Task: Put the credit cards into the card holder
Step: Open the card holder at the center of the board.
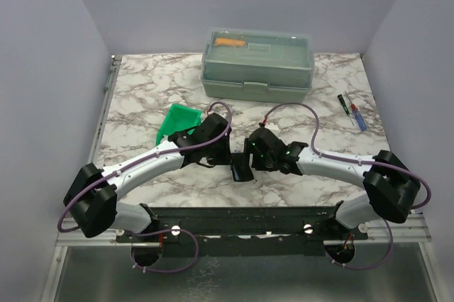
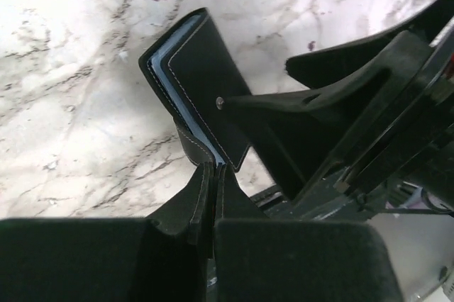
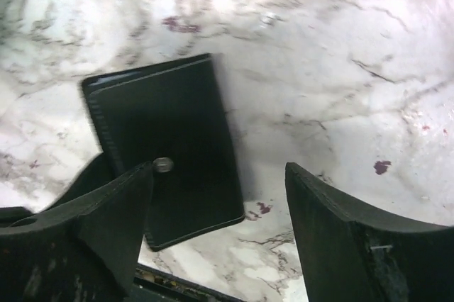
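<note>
The card holder [image 2: 206, 75] is a black folded wallet with a pale stud [image 3: 164, 165], tilted up off the marble near the table's front edge [image 1: 242, 169]. My left gripper [image 2: 214, 174] is shut on its lower corner. Thin pale-blue layers [image 2: 164, 75] show between its covers; I cannot tell whether they are credit cards or pockets. No loose credit cards are in view. My right gripper [image 3: 220, 206] stands open beside the wallet [image 3: 159, 132]. One of its fingers [image 3: 106, 224] overlaps the cover by the stud, while the other [image 3: 355, 238] hangs over bare marble. The two grippers meet at the wallet [image 1: 237, 157].
A small green bin [image 1: 177, 121] lies just behind the left arm. A big grey-green lidded toolbox [image 1: 257, 64] stands at the back, with an orange item on its lid. Two pens [image 1: 352, 112] lie at the right. The black front rail [image 1: 241, 217] runs close below the wallet.
</note>
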Controlling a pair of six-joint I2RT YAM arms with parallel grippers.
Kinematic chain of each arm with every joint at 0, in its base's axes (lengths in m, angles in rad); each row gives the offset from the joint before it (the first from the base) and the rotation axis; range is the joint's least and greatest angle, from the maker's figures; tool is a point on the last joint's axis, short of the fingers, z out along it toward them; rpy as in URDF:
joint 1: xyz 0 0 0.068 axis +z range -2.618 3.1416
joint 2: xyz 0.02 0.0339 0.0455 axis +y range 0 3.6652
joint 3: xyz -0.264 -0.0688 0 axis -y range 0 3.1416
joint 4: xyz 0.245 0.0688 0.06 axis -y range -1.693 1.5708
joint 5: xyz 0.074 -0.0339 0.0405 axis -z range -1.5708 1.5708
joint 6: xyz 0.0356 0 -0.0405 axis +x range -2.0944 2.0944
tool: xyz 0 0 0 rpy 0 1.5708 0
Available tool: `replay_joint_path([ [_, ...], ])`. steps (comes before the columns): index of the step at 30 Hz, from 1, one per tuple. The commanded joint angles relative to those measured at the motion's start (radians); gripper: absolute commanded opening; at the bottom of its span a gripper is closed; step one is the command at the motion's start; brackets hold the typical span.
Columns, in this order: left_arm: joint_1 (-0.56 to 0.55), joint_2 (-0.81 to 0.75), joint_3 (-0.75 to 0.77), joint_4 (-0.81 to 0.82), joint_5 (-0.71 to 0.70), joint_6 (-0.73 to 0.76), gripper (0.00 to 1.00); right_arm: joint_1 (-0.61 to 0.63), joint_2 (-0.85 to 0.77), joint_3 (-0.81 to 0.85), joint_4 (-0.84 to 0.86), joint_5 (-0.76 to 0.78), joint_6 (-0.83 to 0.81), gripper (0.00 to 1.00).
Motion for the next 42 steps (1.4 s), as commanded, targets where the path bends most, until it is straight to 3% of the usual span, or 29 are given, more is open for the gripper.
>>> replay_joint_path([
  [1, 0.003, -0.069, -0.010, 0.088, 0.078, 0.016, 0.00, 0.048, 0.006, 0.091, -0.128, 0.057, -0.124, 0.79],
  [9, 0.004, -0.060, -0.002, 0.087, 0.083, 0.025, 0.00, 0.058, -0.045, 0.053, -0.016, -0.068, -0.171, 0.81],
  [13, 0.005, -0.057, -0.015, 0.088, 0.078, 0.025, 0.00, 0.057, -0.013, 0.071, -0.073, -0.014, -0.136, 0.59],
  [25, 0.011, -0.062, -0.031, 0.049, 0.031, 0.023, 0.00, 0.058, -0.036, 0.053, -0.090, 0.047, -0.084, 0.26],
  [34, 0.017, -0.090, -0.056, 0.003, 0.000, 0.030, 0.00, 0.057, -0.032, 0.044, -0.167, 0.155, -0.012, 0.27],
  [39, 0.029, -0.096, -0.061, -0.020, -0.016, 0.041, 0.00, 0.057, 0.070, 0.164, -0.603, 0.426, 0.314, 0.53],
  [41, 0.032, -0.099, -0.058, -0.019, -0.012, 0.041, 0.00, 0.057, 0.100, 0.208, -0.694, 0.449, 0.339, 0.65],
  [42, 0.032, -0.099, -0.053, -0.019, -0.008, 0.043, 0.00, 0.059, 0.101, 0.218, -0.641, 0.425, 0.274, 0.69],
])
